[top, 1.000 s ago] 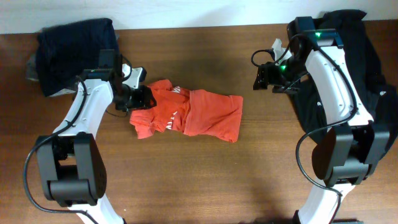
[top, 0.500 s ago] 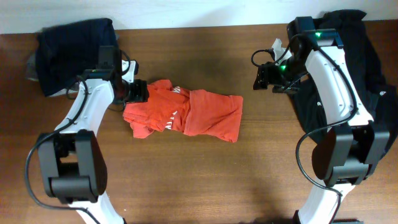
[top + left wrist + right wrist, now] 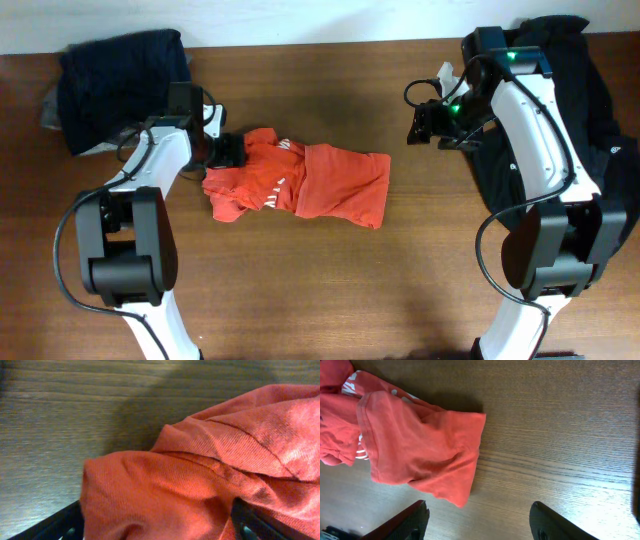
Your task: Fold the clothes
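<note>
Careful: your left gripper [image 3: 226, 152] sits spread over the near edge of the crumpled red-orange, white-lettered T-shirt [image 3: 305, 182], so pulling away could snag and drag it, while your right gripper [image 3: 415, 126] hangs spread and empty beyond the shirt's far edge.

The brown wood-grain table [image 3: 330, 290] carries two items besides the T-shirt. A dark navy folded fabric pile [image 3: 110, 80] lies at the far left corner, with a grey layer [image 3: 48, 112] showing beneath its left edge. A crumpled black garment [image 3: 600, 100] with small white markings lies along the far right side.
</note>
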You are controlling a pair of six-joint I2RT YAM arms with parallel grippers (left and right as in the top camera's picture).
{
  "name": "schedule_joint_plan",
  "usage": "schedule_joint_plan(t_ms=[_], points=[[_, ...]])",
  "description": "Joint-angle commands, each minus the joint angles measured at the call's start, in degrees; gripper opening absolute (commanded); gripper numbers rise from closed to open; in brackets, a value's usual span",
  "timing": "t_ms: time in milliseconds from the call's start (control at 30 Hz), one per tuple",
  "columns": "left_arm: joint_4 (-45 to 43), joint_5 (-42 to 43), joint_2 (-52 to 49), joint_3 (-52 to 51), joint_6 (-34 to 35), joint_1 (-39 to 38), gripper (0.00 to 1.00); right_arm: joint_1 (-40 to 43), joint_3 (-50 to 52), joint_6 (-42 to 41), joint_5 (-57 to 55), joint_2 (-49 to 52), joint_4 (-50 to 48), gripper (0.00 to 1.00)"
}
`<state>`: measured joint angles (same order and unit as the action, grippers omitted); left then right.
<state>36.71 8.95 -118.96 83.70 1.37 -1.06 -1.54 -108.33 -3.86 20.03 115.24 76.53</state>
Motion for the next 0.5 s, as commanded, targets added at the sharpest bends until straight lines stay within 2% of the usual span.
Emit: schedule_joint_plan(t_ms=[0, 267, 467], points=[[-0.5, 0.22, -3.65, -0.31, -2.73, -2.19, 0.92, -0.37, -0.52, 0.68, 0.72, -0.85, 0.11, 0.7], [-1.16, 0.24, -6.25, -0.31, -2.71, -5.68, 0.89, -0.37, -0.52, 0.7, 0.7, -0.85, 0.22, 0.7], [-1.27, 0.68, -6.25, -0.31, -2.71, -7.43, 0.33, -0.37, -0.52, 0.7, 0.7, -0.85, 0.2, 0.7]])
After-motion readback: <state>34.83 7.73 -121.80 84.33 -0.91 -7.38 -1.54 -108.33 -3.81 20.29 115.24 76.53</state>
